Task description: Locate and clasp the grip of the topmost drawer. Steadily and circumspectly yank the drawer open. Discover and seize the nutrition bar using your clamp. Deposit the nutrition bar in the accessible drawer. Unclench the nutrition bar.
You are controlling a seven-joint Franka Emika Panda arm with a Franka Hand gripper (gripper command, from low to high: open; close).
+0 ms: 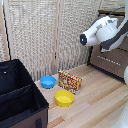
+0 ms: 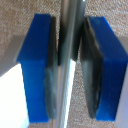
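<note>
The gripper (image 2: 70, 60) is closing on the silver bar handle (image 2: 70, 30) of the topmost drawer (image 1: 111, 61), the bar's long axis running between its pads (image 2: 52, 75).

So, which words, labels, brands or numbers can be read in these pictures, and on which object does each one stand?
No text can be read in either view.
Flat red and yellow-orange cardboard box: it carries a patterned print, but this is too small and blurred to read.
Round blue bowl, round yellow bowl, black fabric bin: no marking visible.
Blue gripper pads and silver bar handle: no marking visible.
</note>
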